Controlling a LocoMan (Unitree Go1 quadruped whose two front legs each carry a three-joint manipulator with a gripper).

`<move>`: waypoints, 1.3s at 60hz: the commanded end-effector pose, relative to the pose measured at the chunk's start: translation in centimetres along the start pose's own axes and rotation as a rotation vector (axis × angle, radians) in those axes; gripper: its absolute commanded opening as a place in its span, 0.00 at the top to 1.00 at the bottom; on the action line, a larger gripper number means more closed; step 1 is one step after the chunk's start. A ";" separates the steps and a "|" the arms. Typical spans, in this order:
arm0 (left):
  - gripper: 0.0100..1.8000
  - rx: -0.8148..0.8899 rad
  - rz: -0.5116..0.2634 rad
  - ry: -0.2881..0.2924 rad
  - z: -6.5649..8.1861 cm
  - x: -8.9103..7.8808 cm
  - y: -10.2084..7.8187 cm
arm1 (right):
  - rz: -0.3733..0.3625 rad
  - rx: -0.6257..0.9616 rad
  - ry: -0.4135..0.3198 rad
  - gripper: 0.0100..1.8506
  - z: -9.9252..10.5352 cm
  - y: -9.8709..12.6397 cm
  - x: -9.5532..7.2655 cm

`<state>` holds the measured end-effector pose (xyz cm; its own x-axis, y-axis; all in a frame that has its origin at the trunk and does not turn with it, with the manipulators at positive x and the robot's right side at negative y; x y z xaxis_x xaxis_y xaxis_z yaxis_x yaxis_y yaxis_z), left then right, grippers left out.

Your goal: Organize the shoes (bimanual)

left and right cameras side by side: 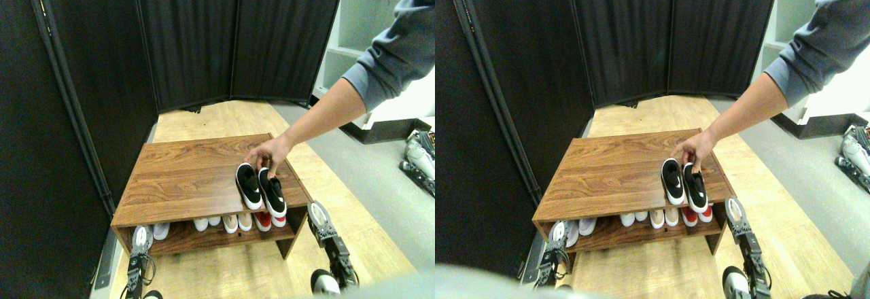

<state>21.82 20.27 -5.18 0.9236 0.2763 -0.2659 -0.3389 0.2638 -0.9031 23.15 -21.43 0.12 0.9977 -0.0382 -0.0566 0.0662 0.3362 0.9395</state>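
The shoes are two small black sneakers with white soles, standing side by side on the right front of the wooden rack's top: the left shoe (248, 185) and the right shoe (272, 193). A person's hand (267, 155) in a grey sleeve touches their heels from behind. My left gripper (141, 238) is low at the rack's left front corner, by the lower shelf. My right gripper (317, 214) rises just off the rack's right front corner, below and right of the shoes. Neither gripper touches the shoes.
The wooden rack (183, 177) has a lower shelf holding several white or beige shoes (231, 223) and red shoes (264, 220). Dark folding screens (190, 34) enclose the back and left. A white shelf unit (367, 20) and another robot part (418, 156) stand at the right.
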 end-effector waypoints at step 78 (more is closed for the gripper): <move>1.00 -0.028 -0.049 -0.058 0.4 0.2 -0.6 | -0.198 0.235 0.238 0.16 -4.2 -4.3 3.3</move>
<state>22.16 20.60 -4.81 0.9229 0.3094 -0.2293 -0.3139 0.2595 -0.9133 25.23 -19.43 -5.15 0.9362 0.1526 -0.3166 0.2964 0.1414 0.9445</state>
